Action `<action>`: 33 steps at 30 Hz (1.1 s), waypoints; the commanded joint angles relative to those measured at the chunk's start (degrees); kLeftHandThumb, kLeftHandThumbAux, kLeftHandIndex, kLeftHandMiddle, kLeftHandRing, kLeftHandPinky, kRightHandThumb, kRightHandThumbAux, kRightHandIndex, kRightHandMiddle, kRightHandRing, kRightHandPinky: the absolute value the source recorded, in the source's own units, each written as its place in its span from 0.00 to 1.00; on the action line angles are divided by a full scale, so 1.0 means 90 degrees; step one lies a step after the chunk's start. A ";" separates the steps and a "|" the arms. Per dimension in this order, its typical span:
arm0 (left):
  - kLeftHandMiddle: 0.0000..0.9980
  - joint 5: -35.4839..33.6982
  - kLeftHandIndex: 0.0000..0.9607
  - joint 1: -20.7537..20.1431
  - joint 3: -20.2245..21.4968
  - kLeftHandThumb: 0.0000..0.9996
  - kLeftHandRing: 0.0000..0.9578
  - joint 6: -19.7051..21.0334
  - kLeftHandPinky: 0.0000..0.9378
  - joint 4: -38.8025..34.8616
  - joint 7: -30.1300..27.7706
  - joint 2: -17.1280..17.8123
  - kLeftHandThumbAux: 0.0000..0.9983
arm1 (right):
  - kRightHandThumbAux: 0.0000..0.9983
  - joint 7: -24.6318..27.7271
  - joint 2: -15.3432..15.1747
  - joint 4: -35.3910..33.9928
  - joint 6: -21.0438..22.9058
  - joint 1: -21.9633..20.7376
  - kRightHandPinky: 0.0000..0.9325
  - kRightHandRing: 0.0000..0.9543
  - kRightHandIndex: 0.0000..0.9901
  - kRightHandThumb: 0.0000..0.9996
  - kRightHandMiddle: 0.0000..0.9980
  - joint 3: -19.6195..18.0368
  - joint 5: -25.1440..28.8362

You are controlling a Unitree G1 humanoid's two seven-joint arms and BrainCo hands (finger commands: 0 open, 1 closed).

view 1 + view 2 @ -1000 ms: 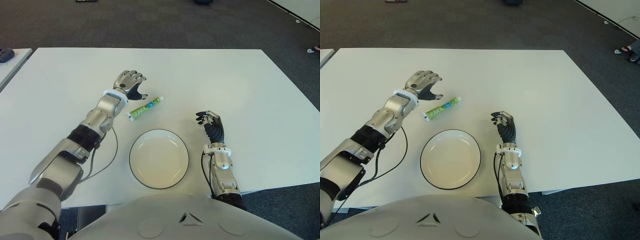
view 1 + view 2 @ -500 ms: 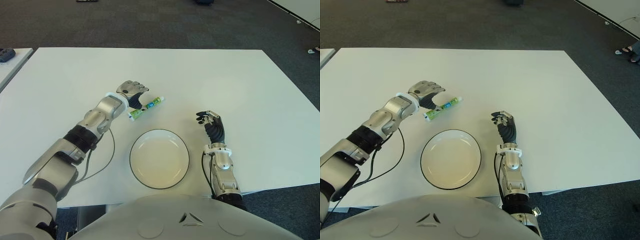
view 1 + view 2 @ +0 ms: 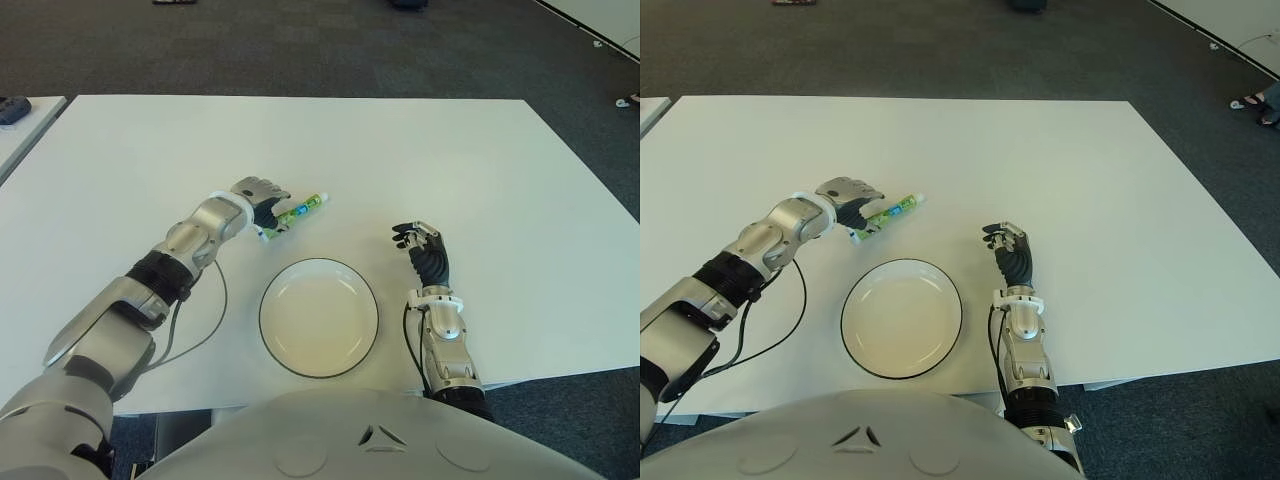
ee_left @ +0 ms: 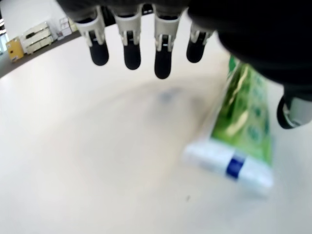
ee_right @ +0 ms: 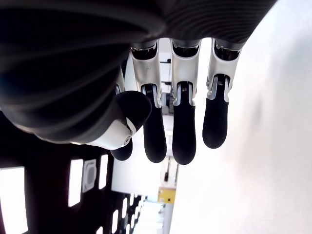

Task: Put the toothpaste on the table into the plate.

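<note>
A green and white toothpaste tube (image 3: pixel 301 209) lies flat on the white table (image 3: pixel 450 160), just beyond the far left rim of the white plate (image 3: pixel 318 318). My left hand (image 3: pixel 268 209) hovers low over the tube's crimped end. In the left wrist view the fingers (image 4: pixel 163 62) stretch out over the table, the thumb (image 4: pixel 294 110) sits on the other side of the tube (image 4: pixel 243 127), and nothing is gripped. My right hand (image 3: pixel 424 248) shows to the right of the plate, fingers loosely bent and holding nothing.
The plate is dark-rimmed with nothing in it and sits near the table's front edge, between my two arms. A cable (image 3: pixel 200 330) loops on the table by my left forearm. A second table's corner (image 3: pixel 20 115) shows at the far left.
My left hand has dropped and slid toward the tube, from beside it to covering its crimped end. The tube, the plate and my right hand stay where they were.
</note>
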 commanded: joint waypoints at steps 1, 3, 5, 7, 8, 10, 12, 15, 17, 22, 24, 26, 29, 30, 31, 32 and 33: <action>0.16 -0.0019 0.12 -0.0305 -0.0155 0.26 0.12 -0.0070 0.10 0.0454 -0.0208 -0.0119 0.30 | 0.68 0.0007 -0.0034 0.0040 0.0016 -0.0010 0.51 0.50 0.48 0.85 0.45 -0.0022 0.0038; 0.15 -0.0041 0.12 -0.0371 -0.0180 0.26 0.13 -0.0097 0.10 0.0590 -0.0259 -0.0145 0.30 | 0.68 0.0004 -0.0046 0.0023 0.0012 0.0002 0.52 0.50 0.49 0.85 0.45 -0.0024 0.0028; 0.15 -0.0081 0.11 -0.0436 -0.0201 0.25 0.13 -0.0125 0.10 0.0767 -0.0275 -0.0180 0.30 | 0.68 0.0004 -0.0054 -0.0014 0.0016 0.0022 0.52 0.51 0.49 0.85 0.45 -0.0020 0.0020; 0.15 -0.0144 0.10 -0.0508 -0.0223 0.25 0.13 -0.0147 0.09 0.0971 -0.0339 -0.0220 0.30 | 0.68 0.0001 -0.0055 -0.0058 0.0026 0.0041 0.52 0.51 0.49 0.85 0.45 -0.0009 0.0007; 0.15 -0.0169 0.09 -0.0534 -0.0232 0.25 0.12 -0.0155 0.08 0.1045 -0.0352 -0.0235 0.30 | 0.68 0.0001 -0.0055 -0.0066 0.0029 0.0044 0.52 0.51 0.49 0.85 0.45 -0.0006 0.0005; 0.14 -0.0245 0.08 -0.0600 -0.0237 0.24 0.11 -0.0147 0.07 0.1284 -0.0389 -0.0295 0.31 | 0.68 -0.0002 -0.0054 -0.0085 0.0035 0.0051 0.52 0.51 0.49 0.85 0.45 -0.0001 -0.0002; 0.14 -0.0297 0.07 -0.0668 -0.0260 0.24 0.11 -0.0137 0.07 0.1519 -0.0430 -0.0355 0.31 | 0.68 -0.0009 -0.0050 -0.0129 0.0054 0.0068 0.52 0.51 0.49 0.85 0.45 0.0006 -0.0011; 0.14 -0.0308 0.06 -0.0783 -0.0345 0.23 0.11 -0.0172 0.08 0.1875 -0.0403 -0.0438 0.32 | 0.68 -0.0016 -0.0044 -0.0190 0.0102 0.0086 0.52 0.51 0.49 0.85 0.45 0.0017 -0.0022; 0.14 -0.0316 0.05 -0.0827 -0.0383 0.23 0.11 -0.0174 0.09 0.2063 -0.0336 -0.0488 0.32 | 0.68 -0.0014 -0.0039 -0.0228 0.0134 0.0102 0.52 0.51 0.49 0.85 0.45 0.0024 -0.0025; 0.11 -0.0355 0.04 -0.0865 -0.0397 0.23 0.08 -0.0015 0.06 0.2529 -0.0140 -0.0649 0.33 | 0.68 -0.0006 -0.0025 -0.0321 0.0210 0.0130 0.53 0.51 0.49 0.85 0.45 0.0034 -0.0014; 0.11 -0.0372 0.03 -0.0881 -0.0405 0.23 0.08 0.0013 0.06 0.2803 -0.0048 -0.0716 0.33 | 0.68 -0.0003 -0.0019 -0.0359 0.0225 0.0144 0.53 0.51 0.49 0.85 0.45 0.0037 -0.0006; 0.12 -0.0391 0.03 -0.0916 -0.0420 0.23 0.09 -0.0003 0.07 0.3058 0.0075 -0.0775 0.33 | 0.68 -0.0001 -0.0013 -0.0389 0.0241 0.0154 0.53 0.51 0.49 0.85 0.45 0.0039 0.0000; 0.14 -0.0408 0.04 -0.0962 -0.0446 0.23 0.11 -0.0036 0.10 0.3240 0.0198 -0.0817 0.33 | 0.68 0.0002 -0.0013 -0.0399 0.0258 0.0158 0.53 0.51 0.49 0.85 0.45 0.0034 0.0006; 0.14 -0.0412 0.04 -0.0968 -0.0455 0.23 0.12 -0.0048 0.08 0.3279 0.0235 -0.0822 0.33 | 0.68 0.0003 -0.0013 -0.0404 0.0263 0.0164 0.52 0.51 0.49 0.85 0.45 0.0032 0.0008; 0.14 -0.0419 0.05 -0.0961 -0.0460 0.23 0.12 -0.0075 0.07 0.3347 0.0319 -0.0824 0.33 | 0.68 0.0005 -0.0014 -0.0404 0.0266 0.0168 0.51 0.51 0.49 0.85 0.45 0.0028 0.0014; 0.14 -0.0426 0.05 -0.0958 -0.0466 0.22 0.12 -0.0096 0.06 0.3404 0.0381 -0.0827 0.33 | 0.68 0.0007 -0.0014 -0.0406 0.0268 0.0170 0.51 0.51 0.49 0.85 0.45 0.0026 0.0017; 0.14 -0.0439 0.05 -0.0953 -0.0467 0.22 0.12 -0.0111 0.06 0.3457 0.0442 -0.0831 0.33 | 0.68 0.0009 -0.0013 -0.0405 0.0269 0.0171 0.51 0.51 0.49 0.85 0.45 0.0023 0.0021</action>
